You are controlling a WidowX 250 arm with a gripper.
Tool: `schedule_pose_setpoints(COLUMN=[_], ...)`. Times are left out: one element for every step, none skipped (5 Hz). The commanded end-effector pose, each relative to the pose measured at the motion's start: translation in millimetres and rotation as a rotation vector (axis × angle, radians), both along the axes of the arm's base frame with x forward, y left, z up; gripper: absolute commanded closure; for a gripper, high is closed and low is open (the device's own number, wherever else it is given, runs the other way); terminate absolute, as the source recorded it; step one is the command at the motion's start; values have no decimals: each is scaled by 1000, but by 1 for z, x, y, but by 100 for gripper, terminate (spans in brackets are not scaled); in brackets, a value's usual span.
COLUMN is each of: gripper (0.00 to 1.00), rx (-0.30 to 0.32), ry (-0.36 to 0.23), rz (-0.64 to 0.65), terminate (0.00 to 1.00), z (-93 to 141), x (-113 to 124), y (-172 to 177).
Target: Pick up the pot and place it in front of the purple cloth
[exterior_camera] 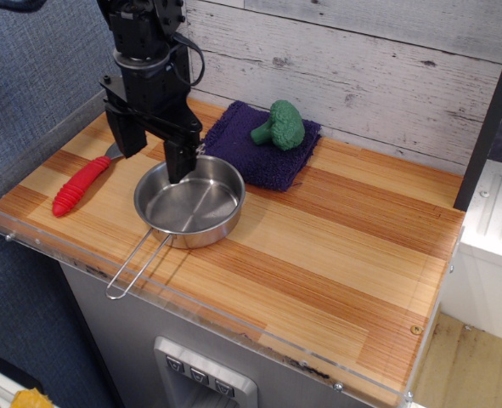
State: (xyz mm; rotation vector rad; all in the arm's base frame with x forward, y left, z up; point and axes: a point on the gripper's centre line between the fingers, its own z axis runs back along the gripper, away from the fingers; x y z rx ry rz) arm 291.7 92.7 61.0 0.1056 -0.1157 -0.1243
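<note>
My gripper (153,153) hangs with its jaws spread wide and empty above the back rim of the pot (190,201); whether one finger grazes that rim I cannot tell. The pot sits on the wooden tabletop (335,255) near the front-left edge, just in front of the purple cloth (255,150), its wire handle reaching toward the front edge.

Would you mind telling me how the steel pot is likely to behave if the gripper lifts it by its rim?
The pot looks like thin polished steel, so it is probably rigid, fairly light, and slippery in a pinch. Its long wire handle sticks out to one side and may tilt it that way. The flat, wide base suggests it would slide rather than roll or tip on the wooden table.
</note>
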Motion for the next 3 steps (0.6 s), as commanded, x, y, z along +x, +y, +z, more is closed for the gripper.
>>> schedule_pose_setpoints(gripper=[0, 0, 0], rx=[-98, -103, -53], ry=[-71, -69, -75], rz=[-20, -66, -81], terminate=[0, 0, 0], z=[17, 19, 29], x=[7, 9, 7], y=[-57, -83, -96])
